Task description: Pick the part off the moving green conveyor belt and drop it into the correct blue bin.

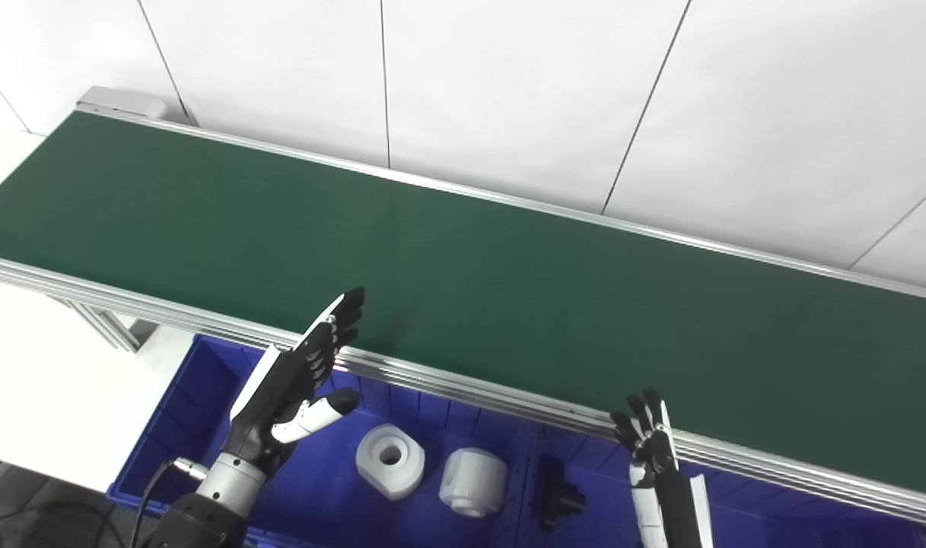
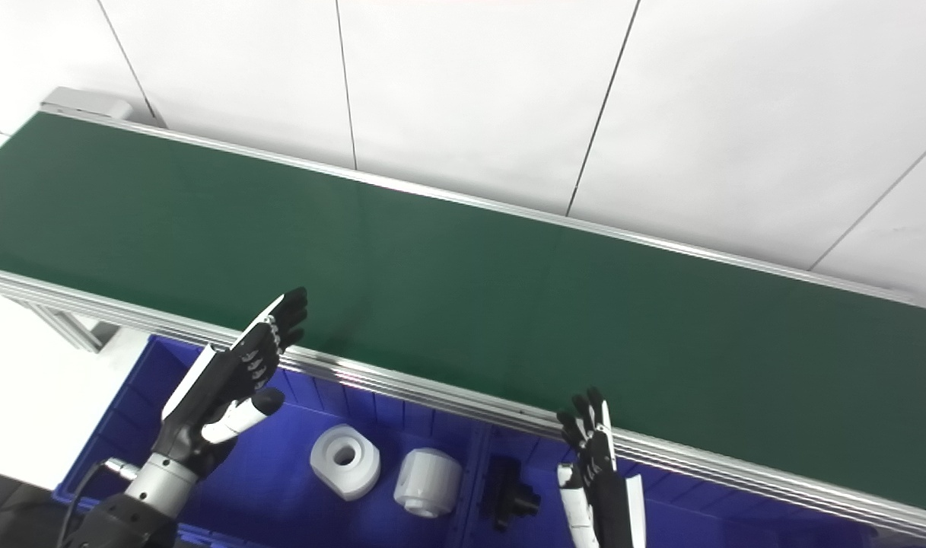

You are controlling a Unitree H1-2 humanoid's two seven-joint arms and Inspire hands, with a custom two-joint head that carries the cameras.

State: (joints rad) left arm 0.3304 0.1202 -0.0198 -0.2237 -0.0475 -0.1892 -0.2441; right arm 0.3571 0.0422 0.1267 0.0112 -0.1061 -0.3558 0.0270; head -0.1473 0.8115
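The green conveyor belt [image 1: 463,259] runs from upper left to lower right and carries no part in either eye view. My left hand [image 1: 299,380] hovers open over the left blue bin [image 1: 181,403], fingers stretched toward the belt's near rail, thumb apart. My right hand [image 1: 649,449] is raised near the rail further right, fingers straight and apart, holding nothing. In the left bin lie two white cylindrical parts [image 1: 390,460] [image 1: 474,481]. A black part [image 1: 558,495] lies in the right bin [image 1: 736,525].
The aluminium rail [image 1: 508,407] of the conveyor overhangs the bins' far edge. A white tabletop [image 1: 44,380] lies to the left of the bins, with a conveyor leg [image 1: 105,327] beside it. White wall panels rise behind the belt.
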